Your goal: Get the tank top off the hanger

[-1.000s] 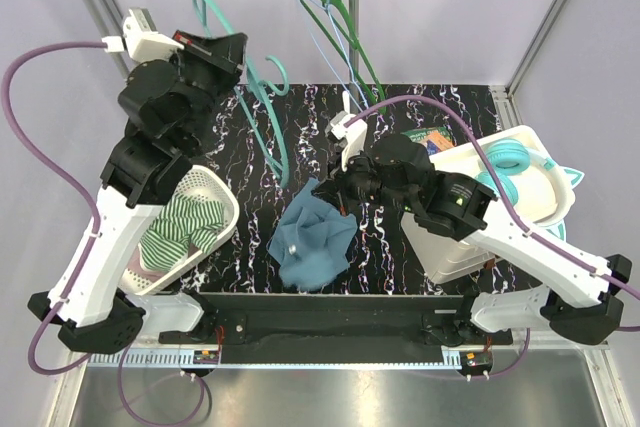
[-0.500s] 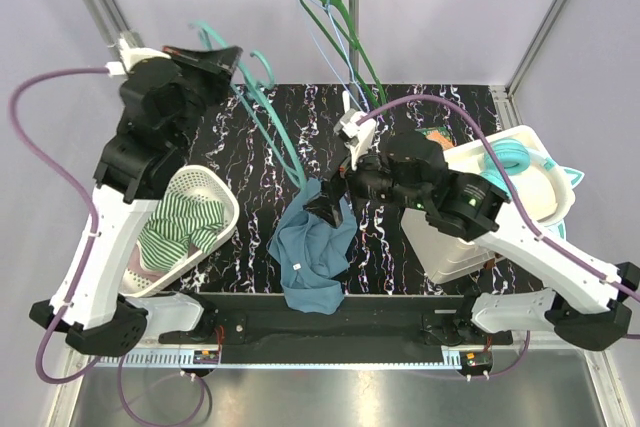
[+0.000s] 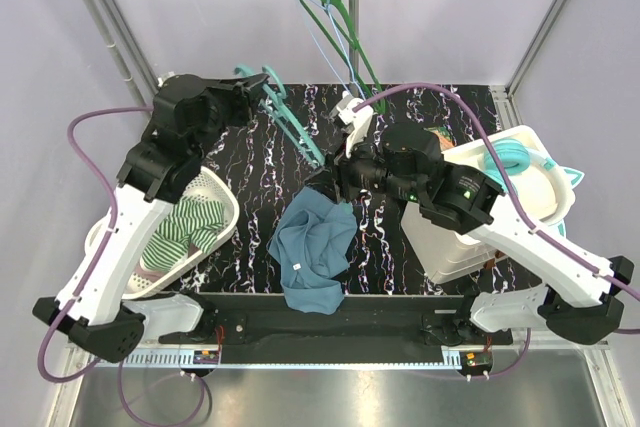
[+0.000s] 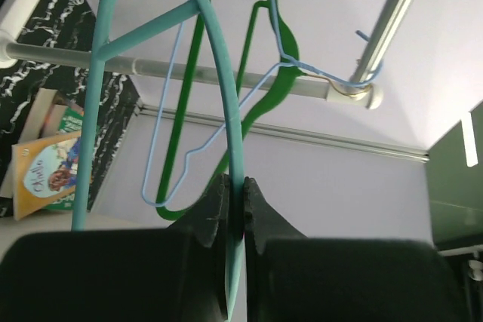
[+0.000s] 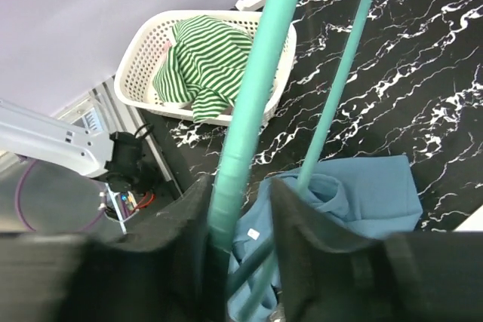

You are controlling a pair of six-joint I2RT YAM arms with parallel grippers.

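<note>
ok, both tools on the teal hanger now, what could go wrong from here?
1. The blue tank top lies free on the table below the right tool; snagging it may drag it off the table's near edge.
2. The teal hanger, clamped by the left tool too, could flex or slip if the arms pull apart.
3. Its hook sits close to the hanging green hanger and could snag.

- Overhead view: bright, even, diffuse light, sharp across the frame, with only soft shadows under the arms on the marbled table point(image 3: 260, 172)
- Straight frame posts bow slightly toward the corners, a mild wide-angle distortion
- Left wrist view: pale wall behind is bright, nearly washed out; the dark fingers point(image 4: 260, 224) at the bottom are close and soft-edged
- Right wrist view: the teal hanger point(image 5: 253, 96) and dark fingers up close are blurred, while the white basket point(image 5: 147, 50) beyond is crisp
</note>
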